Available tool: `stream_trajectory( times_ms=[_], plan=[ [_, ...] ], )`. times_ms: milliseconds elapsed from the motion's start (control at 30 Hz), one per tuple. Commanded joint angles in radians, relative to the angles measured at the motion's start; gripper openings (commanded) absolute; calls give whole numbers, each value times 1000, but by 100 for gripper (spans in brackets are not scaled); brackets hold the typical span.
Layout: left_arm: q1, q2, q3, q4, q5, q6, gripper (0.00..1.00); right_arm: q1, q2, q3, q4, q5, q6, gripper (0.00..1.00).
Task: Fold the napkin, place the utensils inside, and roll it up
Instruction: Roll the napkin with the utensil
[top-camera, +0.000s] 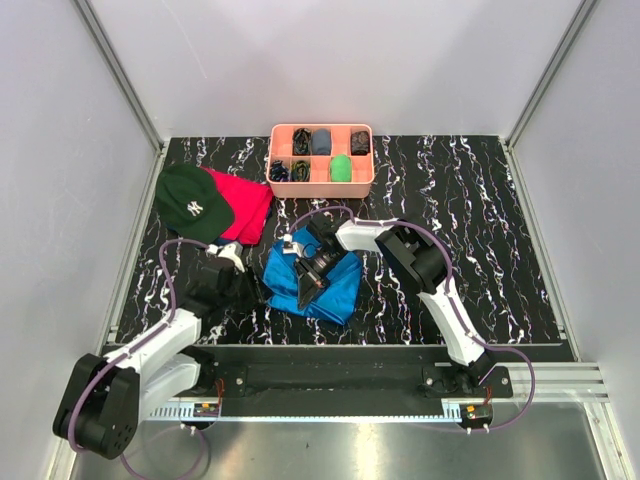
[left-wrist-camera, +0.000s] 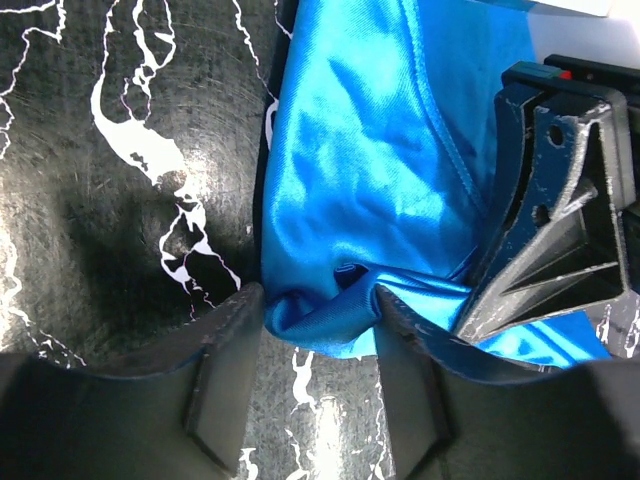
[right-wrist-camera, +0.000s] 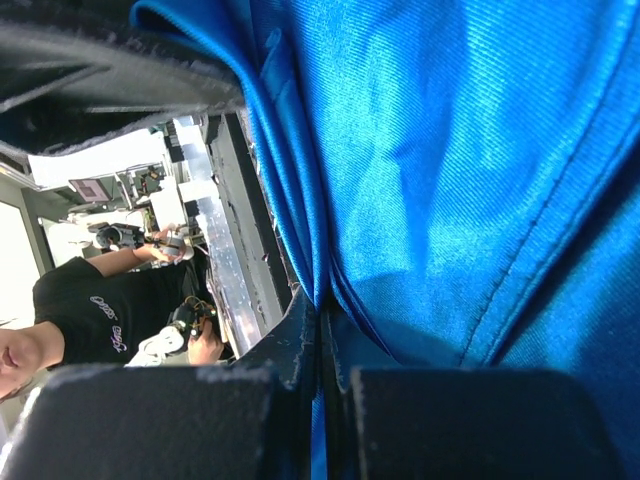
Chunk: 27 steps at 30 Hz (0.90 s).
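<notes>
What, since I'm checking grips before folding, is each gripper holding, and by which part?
The right gripper is shut on a fold of the napkin. The left gripper has open jaws straddling its bunched edge, not yet clamped.

SITE: robotics lab, test cell | 12 o'clock: plain white panels (top-camera: 330, 60) on aluminium posts (top-camera: 120, 75) box in the marbled table (top-camera: 480, 220) | 6 o'clock: arm bases on a metal rail (top-camera: 330, 378) | right wrist view, 8 o'clock: person in black T-shirt (right-wrist-camera: 80, 310) by cluttered benches (right-wrist-camera: 110, 215)
</notes>
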<state>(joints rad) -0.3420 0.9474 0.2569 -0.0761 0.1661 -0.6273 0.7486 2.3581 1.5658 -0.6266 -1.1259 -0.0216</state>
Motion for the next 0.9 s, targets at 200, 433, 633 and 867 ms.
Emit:
stream_trajectory(
  times_ms=[200,433,633,867],
  plan=[
    [-2,48,51,-7,-71,15,40,-9,29,34,-38,-11,-28,0],
    [-2,88,71,-25,-73,20,26,-11,24,42,-39,-8,-23,0],
    [-2,111,90,-51,-77,32,16,-11,-22,43,-39,21,-3,9],
    [-2,169,116,-70,-60,43,8,-11,-161,28,-21,142,9,40]
  ],
)
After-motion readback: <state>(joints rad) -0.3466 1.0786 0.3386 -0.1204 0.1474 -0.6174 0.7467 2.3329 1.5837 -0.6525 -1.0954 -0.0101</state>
